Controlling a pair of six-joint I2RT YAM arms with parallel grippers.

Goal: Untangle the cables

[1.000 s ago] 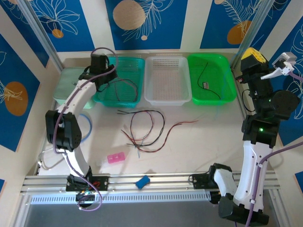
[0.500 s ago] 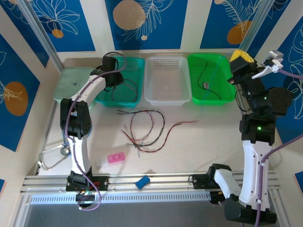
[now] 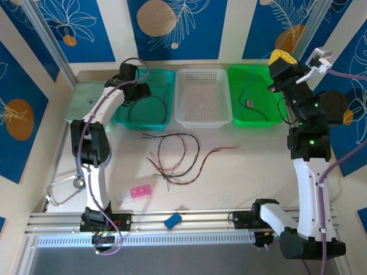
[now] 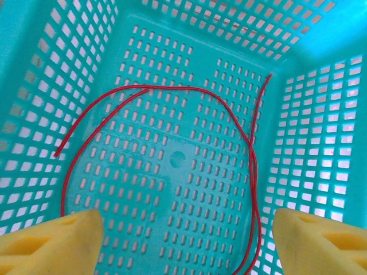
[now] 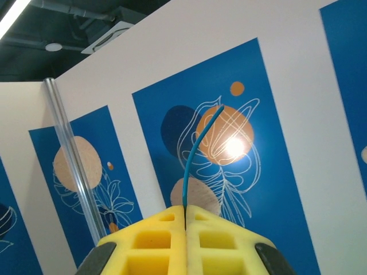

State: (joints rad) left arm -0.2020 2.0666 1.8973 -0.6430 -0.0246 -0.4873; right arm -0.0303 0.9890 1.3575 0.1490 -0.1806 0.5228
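Note:
My left gripper (image 3: 136, 91) hangs over the teal basket (image 3: 150, 118), open and holding nothing (image 4: 183, 240). A thin red cable (image 4: 172, 89) lies loose in a wide loop on the basket floor, between the yellow fingertips (image 4: 51, 240). A tangle of red, black and grey-blue cables (image 3: 175, 157) rests on the table's middle, a red end (image 3: 225, 149) trailing right. My right gripper (image 3: 281, 60) is raised beside the green basket (image 3: 274, 117), shut (image 5: 185, 220) on a thin blue cable (image 5: 192, 152) that pokes out above the pads. A black cable (image 3: 252, 103) lies in the green basket.
A white basket (image 3: 202, 117) stands between the teal and green ones. A pale green lid (image 3: 83, 106) lies at the far left. A pink block (image 3: 140, 191) and a blue block (image 3: 172, 219) sit near the front rail. A tube loop (image 3: 66, 192) lies by the left arm's base.
My left gripper has opened and let the red cable drop into the teal basket. My right gripper has swung left toward the green basket, still shut on the blue cable.

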